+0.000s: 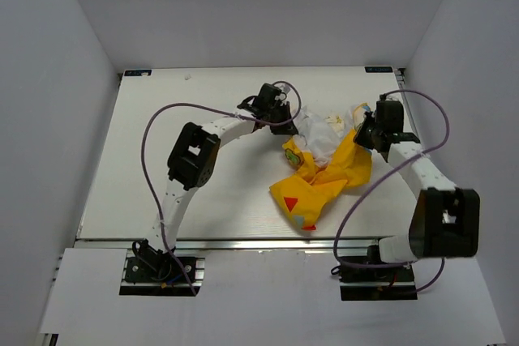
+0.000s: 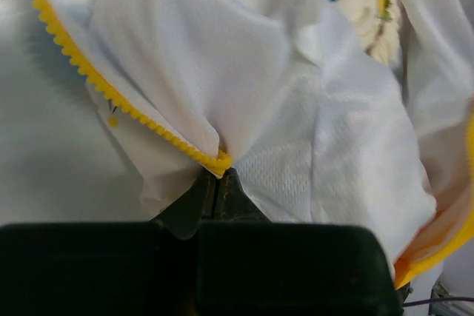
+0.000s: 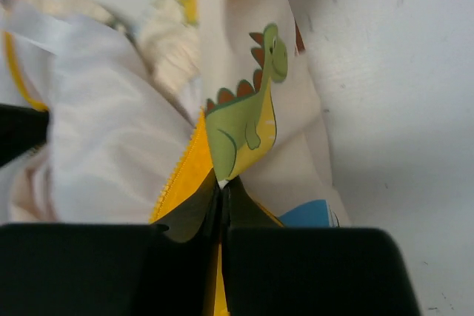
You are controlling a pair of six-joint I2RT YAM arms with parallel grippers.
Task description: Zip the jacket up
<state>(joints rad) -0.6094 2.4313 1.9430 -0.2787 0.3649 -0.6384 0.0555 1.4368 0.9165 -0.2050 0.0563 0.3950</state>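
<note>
A small, crumpled jacket (image 1: 324, 172) lay on a white counter (image 1: 162, 192), right of the counter's middle, cream and white fabric bunched toward the counter's far side and bright yellow-orange outer fabric spilling toward its near edge. Two robot arms reached in from the counter's near edge. The left tool (image 2: 215, 183) was pinched shut on a fold of white mesh lining, right at a strip of yellow zipper teeth (image 2: 111, 94). The right tool (image 3: 221, 192) was likewise clamped together on the jacket, gripping a yellow zipper edge just below a green dinosaur print (image 3: 248, 109). The cloth looked thin, light and very floppy, likely to sag, twist and slide through a loose pinch, so the firmer zipper tape along each front edge seemed the best place to hold. It seemed the two front edges would need pulling straight and flat before the teeth could meet. The zipper slider and the bottom ends of the zipper could not be seen in any view. Sleeves and hood were lost in the heap, and both close-up views were blurred at their far sides.
</note>
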